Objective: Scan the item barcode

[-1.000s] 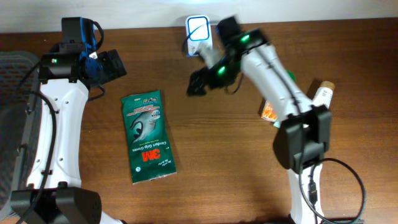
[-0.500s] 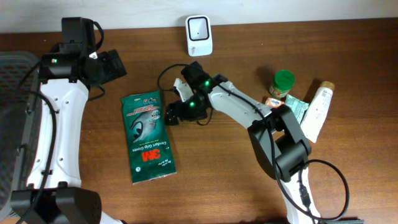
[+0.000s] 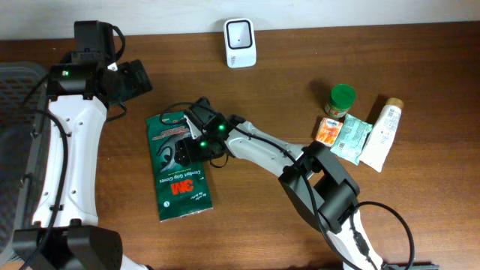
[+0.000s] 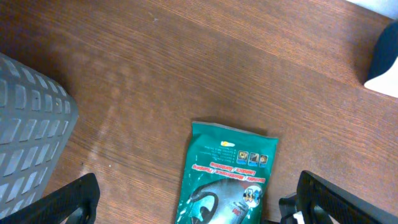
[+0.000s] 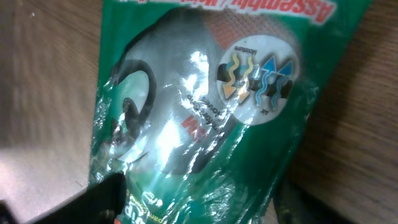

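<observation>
– Brown wooden table point(image 3: 255, 217) fills my overhead view, with a grey basket point(image 3: 15, 105) off its left edge. Nothing is scanned yet, as far as I can judge.

– Where are your arms?

– My right arm point(image 3: 262, 150) stretches across to the left half of the table. My left arm point(image 3: 71, 142) stands back along the left side, clear of the work.

– And the item?

– It is the green glove packet point(image 3: 178, 165), and it lies flat on the wood, left of centre, printed face up. I can't make out a barcode on that face. The white scanner point(image 3: 240, 34) sits at the far edge, well apart from the packet, so the lift, the carry and the presenting are all left to do.

– Anything else on there?

– A white tube point(image 3: 381, 133), a green-capped jar point(image 3: 341, 100) and two small sachets are bunched on the right side, untouched.

– Pincers?

– The right gripper point(image 3: 186, 150) sits over the packet's upper half. From its wrist camera I see the jaws apart, a dark finger point(image 5: 106, 193) at the packet's edge and the other just off the opposite edge. I see no lift, and I cannot tell whether they bear on the film. The left gripper point(image 3: 135, 79) is spread wide and empty.
</observation>
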You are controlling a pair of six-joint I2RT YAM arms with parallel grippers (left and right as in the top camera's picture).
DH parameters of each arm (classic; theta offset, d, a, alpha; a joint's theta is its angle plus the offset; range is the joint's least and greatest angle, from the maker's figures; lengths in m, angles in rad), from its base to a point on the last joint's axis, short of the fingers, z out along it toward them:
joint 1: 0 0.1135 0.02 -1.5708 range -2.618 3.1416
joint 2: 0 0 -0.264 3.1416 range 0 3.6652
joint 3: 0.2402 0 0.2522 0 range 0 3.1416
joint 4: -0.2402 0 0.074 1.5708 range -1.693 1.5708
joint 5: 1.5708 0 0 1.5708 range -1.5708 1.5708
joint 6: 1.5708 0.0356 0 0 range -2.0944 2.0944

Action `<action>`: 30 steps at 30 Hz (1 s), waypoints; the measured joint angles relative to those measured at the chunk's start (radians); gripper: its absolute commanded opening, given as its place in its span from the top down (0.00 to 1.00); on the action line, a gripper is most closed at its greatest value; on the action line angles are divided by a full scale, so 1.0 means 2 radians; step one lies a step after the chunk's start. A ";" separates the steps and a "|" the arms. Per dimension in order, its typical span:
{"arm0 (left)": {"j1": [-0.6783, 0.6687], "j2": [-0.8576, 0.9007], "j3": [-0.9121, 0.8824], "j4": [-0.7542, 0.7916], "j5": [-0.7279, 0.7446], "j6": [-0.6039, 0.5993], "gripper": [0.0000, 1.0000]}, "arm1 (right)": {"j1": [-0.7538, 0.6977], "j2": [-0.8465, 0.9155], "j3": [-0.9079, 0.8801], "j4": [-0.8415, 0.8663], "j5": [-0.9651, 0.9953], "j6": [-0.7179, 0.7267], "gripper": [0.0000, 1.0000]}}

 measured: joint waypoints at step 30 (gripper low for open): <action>0.000 0.000 0.000 0.000 0.000 0.000 0.01 | -0.134 -0.028 0.040 -0.235 0.037 -0.086 0.96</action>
